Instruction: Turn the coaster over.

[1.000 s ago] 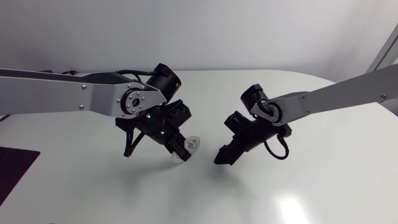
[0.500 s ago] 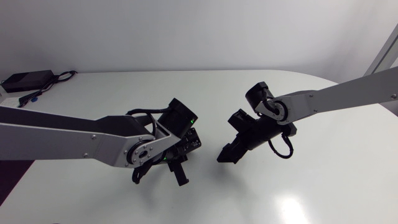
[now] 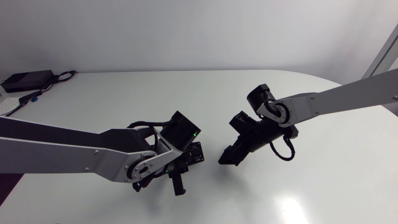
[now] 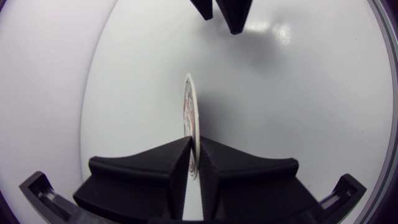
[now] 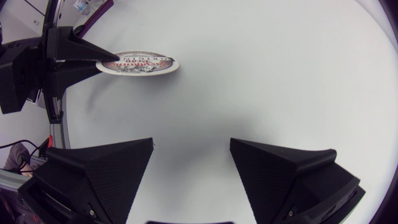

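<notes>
Count: 1 coaster (image 4: pixel 191 115), 2 arms, 2 grippers, 1 black power adapter (image 3: pixel 23 79) with its cable at the far left corner of the white table (image 3: pixel 336 186).

Left gripper (image 4: pixel 194 142): clamped on the coaster, one wedge finger on each face, gripping the near part of the disc. The rest of the disc sticks out ahead of the fingertips.

Coaster pose: it's a round disc, so no long axis of its own. From the left wrist view it reads edge-on, a thin line running straight out from the finger gap toward the right gripper (image 4: pixel 221 12), which sits further ahead. Flat faces point sideways into the two fingers. From the right wrist view the printed face shows as a flattened ellipse, with the left gripper's fingertips on the rim on the side away from the right gripper. Can't tell whether its free edge touches the table.

Head view: the left arm (image 3: pixel 74 152) comes in low across the front of the table, wrist near the middle, and hides the coaster.

Right arm (image 3: pixel 336 98): comes in from the right side, gripper near the table middle, just beside the left wrist but apart from it. Right gripper's fingers are spread wide with nothing between them but bare table; the coaster is well ahead of them.
</notes>
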Tool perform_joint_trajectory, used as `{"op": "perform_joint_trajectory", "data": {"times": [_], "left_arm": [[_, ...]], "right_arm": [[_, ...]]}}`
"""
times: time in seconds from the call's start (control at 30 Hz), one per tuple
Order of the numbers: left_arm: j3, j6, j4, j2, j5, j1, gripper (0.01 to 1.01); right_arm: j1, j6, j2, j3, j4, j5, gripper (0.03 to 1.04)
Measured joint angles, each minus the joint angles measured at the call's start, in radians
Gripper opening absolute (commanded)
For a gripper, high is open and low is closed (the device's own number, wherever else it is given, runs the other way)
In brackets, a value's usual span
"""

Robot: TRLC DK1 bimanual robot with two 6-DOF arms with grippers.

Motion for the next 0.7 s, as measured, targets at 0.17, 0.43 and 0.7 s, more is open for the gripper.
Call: {"op": "perform_joint_trajectory", "data": {"times": [0.17,0.43,0.7], "left_arm": [[-0.021,0.007,-0.004,0.004,0.002,0.000,0.967],[-0.020,0.000,-0.037,-0.018,0.080,0.025,0.980],[0.066,-0.111,-0.152,-0.070,0.253,0.125,0.980]], "right_arm": [[-0.005,-0.004,0.000,-0.008,0.009,0.000,0.90],[-0.005,-0.008,-0.004,-0.013,0.009,0.000,0.90],[0.002,-0.007,-0.023,-0.013,0.009,0.009,0.93]]}}
